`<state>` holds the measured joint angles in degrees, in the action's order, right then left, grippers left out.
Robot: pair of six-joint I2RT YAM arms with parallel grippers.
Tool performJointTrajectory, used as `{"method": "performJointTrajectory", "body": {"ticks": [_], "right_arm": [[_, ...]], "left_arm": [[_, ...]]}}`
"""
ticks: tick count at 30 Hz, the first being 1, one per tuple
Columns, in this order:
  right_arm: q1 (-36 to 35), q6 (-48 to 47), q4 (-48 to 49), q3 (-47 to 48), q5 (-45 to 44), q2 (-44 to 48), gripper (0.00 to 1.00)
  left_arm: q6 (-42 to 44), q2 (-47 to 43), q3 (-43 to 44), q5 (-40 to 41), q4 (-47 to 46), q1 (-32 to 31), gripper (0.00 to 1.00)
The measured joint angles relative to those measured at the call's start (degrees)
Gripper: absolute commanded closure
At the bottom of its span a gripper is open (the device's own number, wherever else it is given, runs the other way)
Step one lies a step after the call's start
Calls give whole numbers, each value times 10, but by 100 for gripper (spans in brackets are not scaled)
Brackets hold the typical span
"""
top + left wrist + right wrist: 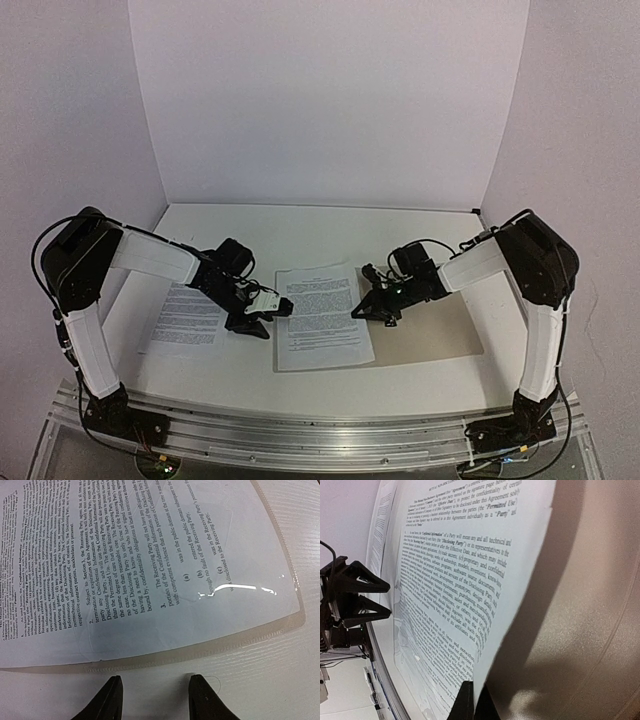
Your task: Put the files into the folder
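Centre sheet (322, 318) is pinched at right edge by right gripper (470, 700), fingers clamped thin on paper. Edge is held raised off tan folder (440, 328), seemingly for sliding sheet into it. Left gripper (152, 700) is held part-open, empty, at sheet's left edge, likely as steadying stop. Second sheet (188, 320) is seen flat on table (300, 225), far left.

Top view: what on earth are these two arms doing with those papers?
The right gripper is shut on the edge of the middle printed sheet, holding that edge up above the tan folder beneath it. The left gripper is open beside the sheet's opposite edge, gripping nothing. A second printed sheet lies flat on the table further left, outside the folder.
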<state>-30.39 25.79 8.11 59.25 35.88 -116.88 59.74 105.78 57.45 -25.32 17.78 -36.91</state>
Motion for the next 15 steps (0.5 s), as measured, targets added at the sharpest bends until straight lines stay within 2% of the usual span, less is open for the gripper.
{"method": "performJointTrajectory", "body": {"ticks": [15], "right_arm": [[-12, 79, 67, -28, -11, 1, 100]], "left_arm": [[-14, -1, -13, 0, -40, -3, 59]]}}
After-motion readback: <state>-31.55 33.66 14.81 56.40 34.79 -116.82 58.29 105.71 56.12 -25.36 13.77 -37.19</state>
